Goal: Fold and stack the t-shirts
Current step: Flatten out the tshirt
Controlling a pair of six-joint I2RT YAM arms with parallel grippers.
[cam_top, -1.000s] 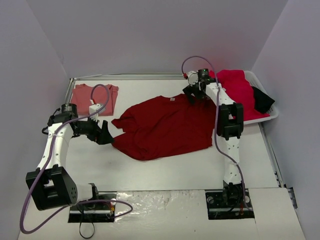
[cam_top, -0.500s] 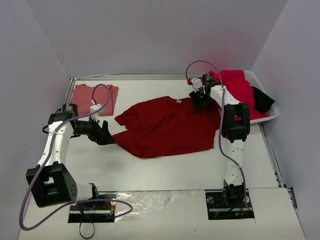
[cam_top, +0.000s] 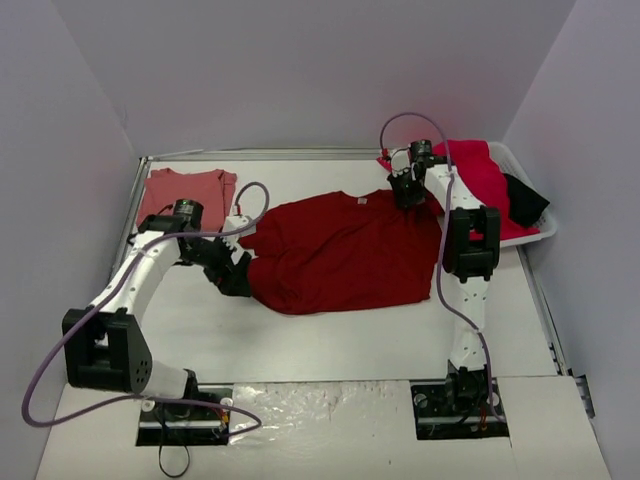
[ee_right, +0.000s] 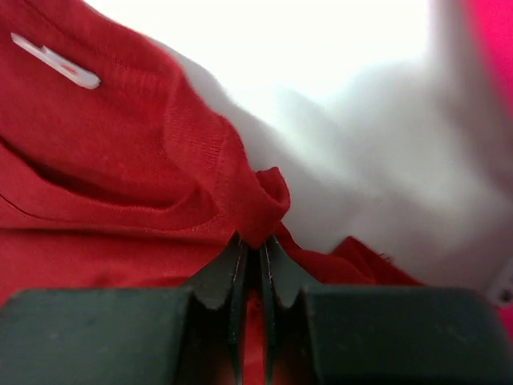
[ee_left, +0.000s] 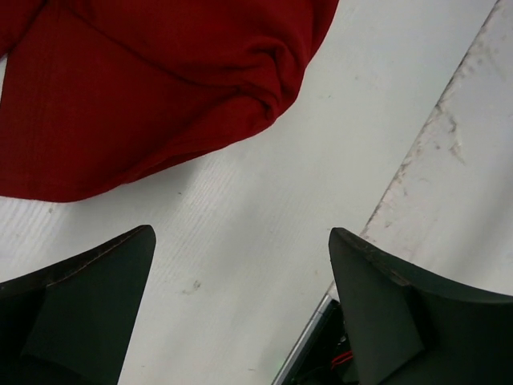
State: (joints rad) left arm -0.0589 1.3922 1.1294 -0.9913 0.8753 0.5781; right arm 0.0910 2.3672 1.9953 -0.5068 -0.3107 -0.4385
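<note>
- crimson t-shirt (cam_top: 340, 250): spread flat on table (cam_top: 330, 330), collar toward far edge.
- right gripper (ee_right: 258, 245): pinched tight on a crimson fold beside the collar.
- left gripper (ee_left: 240, 237): jaws wide, nothing between; crimson sleeve edge just ahead of fingertips, apart.
- salmon t-shirt (cam_top: 185, 190): folded, far left corner.
- raspberry t-shirt (cam_top: 478, 175): heaped in white basket (cam_top: 540, 235).

From above, you cannot resolve the fingertips of the right gripper (cam_top: 404, 192). The crimson shirt (ee_left: 120, 96) runs off the left wrist view's top edge. The dark item (cam_top: 525, 200) in the basket (cam_top: 545, 232) is unidentifiable.
</note>
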